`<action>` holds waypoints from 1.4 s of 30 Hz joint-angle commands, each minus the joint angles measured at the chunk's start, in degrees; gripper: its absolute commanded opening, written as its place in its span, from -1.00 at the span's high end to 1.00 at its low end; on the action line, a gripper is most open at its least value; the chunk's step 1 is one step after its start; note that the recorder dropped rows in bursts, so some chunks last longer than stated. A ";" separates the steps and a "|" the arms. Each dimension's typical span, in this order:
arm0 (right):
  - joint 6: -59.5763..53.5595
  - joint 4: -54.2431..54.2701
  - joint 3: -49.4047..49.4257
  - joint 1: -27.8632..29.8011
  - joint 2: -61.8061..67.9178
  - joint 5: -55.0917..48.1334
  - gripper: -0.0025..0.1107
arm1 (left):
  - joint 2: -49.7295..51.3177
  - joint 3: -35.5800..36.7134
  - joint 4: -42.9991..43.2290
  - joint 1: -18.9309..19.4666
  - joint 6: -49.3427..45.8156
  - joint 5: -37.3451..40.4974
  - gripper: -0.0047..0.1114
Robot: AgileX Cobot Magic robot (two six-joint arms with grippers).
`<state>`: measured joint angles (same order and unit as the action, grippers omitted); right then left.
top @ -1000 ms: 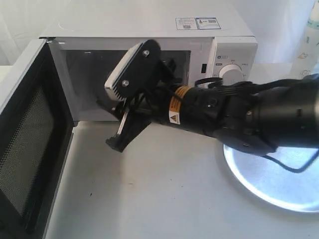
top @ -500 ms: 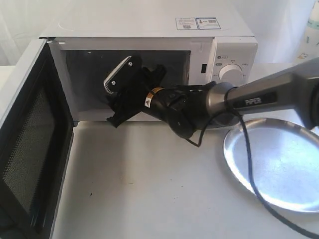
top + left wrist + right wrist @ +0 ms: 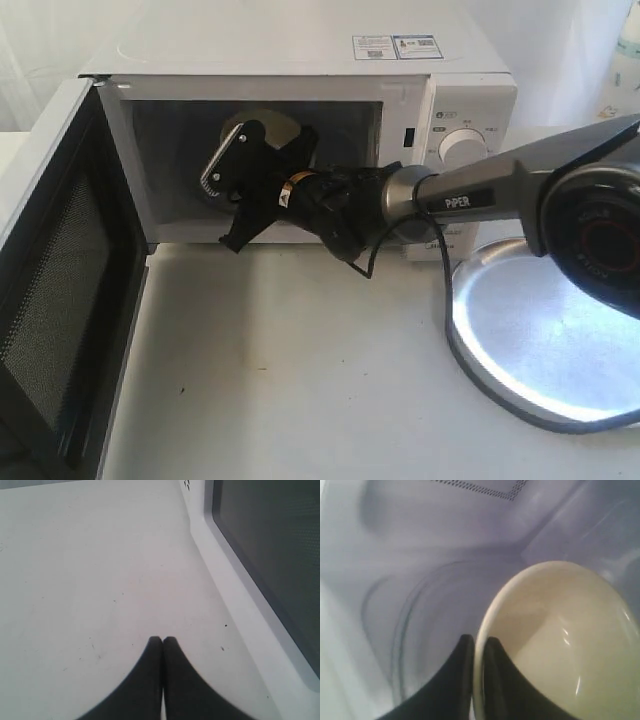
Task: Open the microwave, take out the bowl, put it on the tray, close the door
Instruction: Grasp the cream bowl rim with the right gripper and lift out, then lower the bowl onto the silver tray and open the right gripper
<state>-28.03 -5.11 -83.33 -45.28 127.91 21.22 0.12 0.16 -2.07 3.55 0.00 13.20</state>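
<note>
The white microwave (image 3: 300,50) stands at the back with its door (image 3: 60,280) swung wide to the left, black inner face showing. Inside the cavity sits the cream bowl (image 3: 560,640), whose top edge shows above the arm (image 3: 268,125). My right gripper (image 3: 479,641) reaches into the cavity, one finger inside the rim and one outside, shut on the bowl's rim. The silver tray (image 3: 545,350) lies on the table at the right. My left gripper (image 3: 162,640) is shut and empty over the table, beside the door (image 3: 270,555).
The right arm (image 3: 470,195) crosses in front of the microwave's dials (image 3: 462,148). The glass turntable (image 3: 415,630) lies under the bowl. White tabletop (image 3: 300,370) stretches between door and tray. A bottle (image 3: 625,70) stands at the far right.
My right arm has stretched forward from above the table into the microwave cavity, and its gripper now sits on the bowl's rim. The door and tray have not moved.
</note>
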 commanded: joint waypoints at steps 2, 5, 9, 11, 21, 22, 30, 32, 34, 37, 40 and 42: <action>-0.25 -2.92 -0.15 -4.41 -5.81 -17.56 0.96 | -0.12 -0.16 -0.49 -0.30 0.00 0.13 0.92; -2.75 -3.90 0.05 -6.75 -8.17 -27.41 0.96 | -0.12 -0.16 -0.49 -0.30 0.00 0.13 0.92; -3.84 -3.90 0.05 -9.03 -11.79 -38.60 0.96 | -0.12 -0.16 -0.49 -0.30 0.00 0.13 0.92; -3.73 -3.90 0.05 -10.14 -14.06 -43.38 0.96 | -0.12 -0.16 -0.49 -0.30 0.00 0.13 0.92; 8.09 -8.06 1.94 -11.77 -22.47 -77.42 0.96 | -0.12 -0.16 -0.49 -0.30 0.00 0.13 0.92; 11.24 -9.30 2.80 -11.64 -22.85 -80.13 0.96 | -0.12 -0.16 -0.49 -0.30 0.00 0.13 0.92; 36.12 -28.28 15.44 -8.21 -28.19 -91.18 0.96 | -0.12 -0.16 -0.49 -0.30 0.00 0.13 0.92; 39.33 -31.99 18.72 -6.58 -29.19 -90.84 0.96 | -0.12 -0.16 -0.49 -0.30 0.00 0.13 0.92; 42.94 -36.04 22.17 -4.59 -29.79 -87.94 0.96 | -0.12 -0.16 -0.49 -0.30 0.00 0.13 0.92; 50.44 -41.70 26.39 -0.59 -29.46 -81.46 0.96 | -0.12 -0.16 -0.49 -0.30 0.00 0.13 0.92; 55.69 -44.66 29.67 3.27 -28.23 -72.88 0.96 | -0.12 -0.16 -0.49 -0.30 0.00 0.13 0.92; 55.82 -46.12 30.81 4.86 -27.59 -68.38 0.96 | -0.12 -0.16 -0.49 -0.30 0.00 0.13 0.92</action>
<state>25.27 -47.56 -54.25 -42.78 99.69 -53.75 0.12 0.16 -2.07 3.55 0.00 13.20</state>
